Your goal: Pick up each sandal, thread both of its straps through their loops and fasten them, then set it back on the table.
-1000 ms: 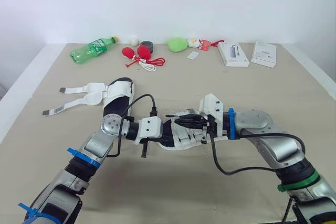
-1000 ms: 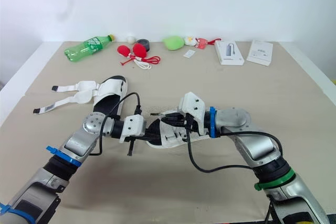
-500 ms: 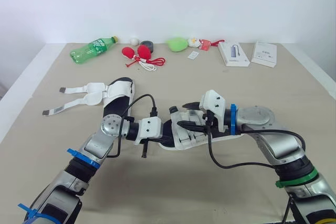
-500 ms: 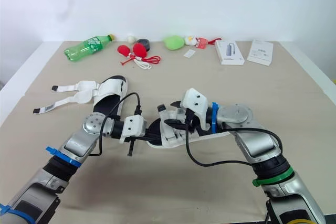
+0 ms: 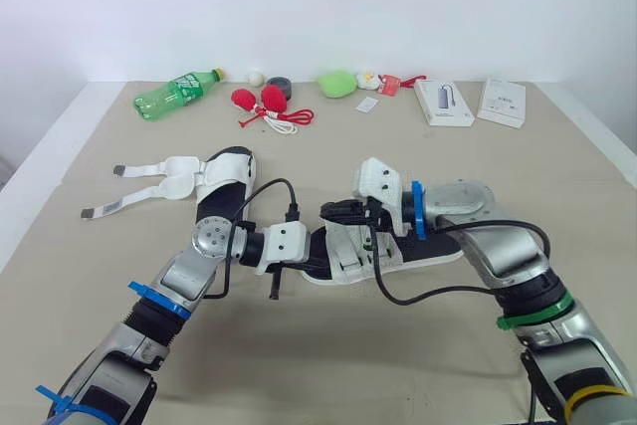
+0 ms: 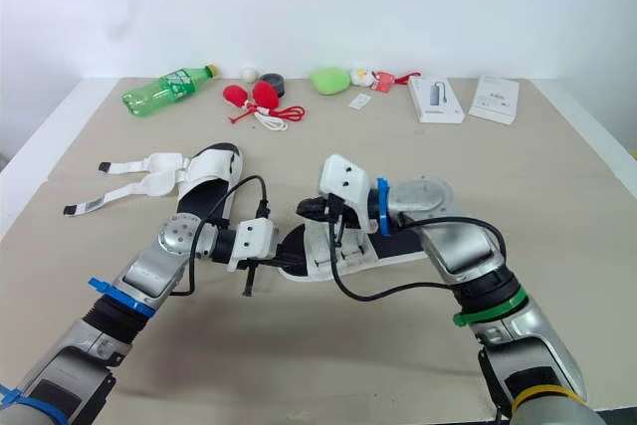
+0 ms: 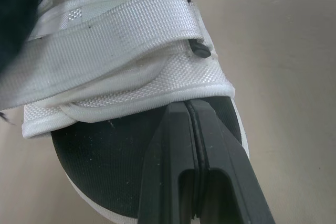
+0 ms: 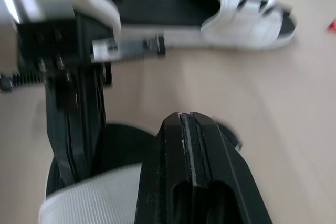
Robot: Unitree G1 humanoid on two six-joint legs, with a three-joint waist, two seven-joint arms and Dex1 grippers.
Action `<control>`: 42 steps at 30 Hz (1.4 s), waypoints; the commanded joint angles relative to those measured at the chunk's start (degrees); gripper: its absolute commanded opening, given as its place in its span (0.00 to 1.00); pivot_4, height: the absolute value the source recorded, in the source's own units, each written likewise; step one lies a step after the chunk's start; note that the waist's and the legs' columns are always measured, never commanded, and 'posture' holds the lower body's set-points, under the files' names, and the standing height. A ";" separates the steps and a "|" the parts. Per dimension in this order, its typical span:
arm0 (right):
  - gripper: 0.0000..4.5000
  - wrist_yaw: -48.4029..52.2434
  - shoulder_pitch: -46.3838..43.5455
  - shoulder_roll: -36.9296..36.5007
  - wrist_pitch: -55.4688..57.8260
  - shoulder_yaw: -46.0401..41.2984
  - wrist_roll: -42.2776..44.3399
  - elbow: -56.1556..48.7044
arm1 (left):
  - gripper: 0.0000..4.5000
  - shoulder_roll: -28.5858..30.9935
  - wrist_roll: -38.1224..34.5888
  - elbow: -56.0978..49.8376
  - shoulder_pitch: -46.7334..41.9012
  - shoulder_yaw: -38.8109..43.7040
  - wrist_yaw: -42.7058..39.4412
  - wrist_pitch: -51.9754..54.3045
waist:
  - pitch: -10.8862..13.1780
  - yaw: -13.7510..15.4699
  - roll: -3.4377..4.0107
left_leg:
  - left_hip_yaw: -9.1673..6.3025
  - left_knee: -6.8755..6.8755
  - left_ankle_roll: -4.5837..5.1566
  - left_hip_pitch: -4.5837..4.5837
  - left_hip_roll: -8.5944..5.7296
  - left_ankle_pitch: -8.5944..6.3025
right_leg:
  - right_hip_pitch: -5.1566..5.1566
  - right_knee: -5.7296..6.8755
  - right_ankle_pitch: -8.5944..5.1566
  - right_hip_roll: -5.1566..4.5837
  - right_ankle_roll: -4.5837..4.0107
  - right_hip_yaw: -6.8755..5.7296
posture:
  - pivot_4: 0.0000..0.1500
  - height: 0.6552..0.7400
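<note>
the near sandal (image 5: 350, 258) lies at the centre of the frame on the desk (image 5: 398, 345), toe toward the left arm, with both arms meeting over its front. the left gripper (image 5: 315, 246) comes in from the lower left. in its wrist view its fingers (image 7: 176, 145) are pressed together, tips against the hem of the white toe strap (image 7: 105, 40) above the black insole (image 7: 105, 166). whether a fold of fabric is caught between them cannot be told. the right gripper (image 5: 328, 212) reaches in from the right, above the straps. its fingers (image 8: 194, 150) are also together, with nothing between them, poised over a white band (image 8: 89, 203).

the bands across the toe look flat and layered, so the step seems to be seating the fastening on this sandal.

to do it well:
- use the left arm as the anchor, so the sole does not slide on the desk.
- press with the flat of the right fingers along the strap's length, from the loop toward its free end, not across it.
- avoid pushing sideways, which could peel the band or skew it.
- mind the black cable (image 5: 398, 296) looping beside the heel.

the second sandal (image 5: 224, 181) sits in the upper left, its two straps (image 5: 129, 191) loose and spread on the desk.
</note>
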 commanded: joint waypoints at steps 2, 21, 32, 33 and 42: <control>0.01 1.72 -2.93 -1.15 0.20 1.80 -4.11 2.56 | 0.00 -0.26 0.76 0.06 0.47 -1.03 -0.32 0.24 | 0.00 0.01 0.00 | 0.00 0.00 0.00 0.00 0.00 0.00 | 0.00 0.00 0.00 0.00 0.00 -0.01 | 1.00 1.00; 0.11 -0.20 -9.92 -2.16 -17.10 -12.37 -4.98 22.09 | 0.00 -0.97 -0.08 2.25 -1.10 0.37 0.08 -1.48 | 0.00 0.11 0.01 | 0.02 -0.06 0.00 -0.04 -0.06 0.00 | -0.04 -0.01 0.00 -0.04 -0.01 0.01 | 1.00 1.00; 0.95 20.83 3.71 -11.78 -33.03 -18.93 1.32 31.75 | 0.27 -0.24 -14.71 0.91 -4.99 10.26 -6.43 3.33 | 0.08 -0.41 0.10 | 0.00 -0.03 0.02 -0.09 -0.07 -0.01 | -0.04 -0.07 0.02 -0.02 0.06 0.02 | 1.00 1.00; 1.00 21.56 3.58 -11.94 -34.44 -18.96 1.07 33.19 | 0.34 0.00 -15.27 0.64 -5.01 10.84 -7.11 3.01 | 0.09 -0.73 0.11 | 0.09 -0.04 0.02 -0.06 -0.03 -0.01 | -0.07 -0.06 0.04 0.03 0.05 0.13 | 1.00 1.00; 1.00 21.66 -2.20 -7.84 -47.84 -17.35 -3.16 46.86 | 0.99 4.55 -18.71 -7.38 -1.55 12.38 -13.22 2.41 | 0.10 -1.40 0.13 | 0.08 -0.06 0.00 0.04 0.08 0.01 | -0.02 -0.04 0.05 0.17 0.03 0.17 | 1.00 1.00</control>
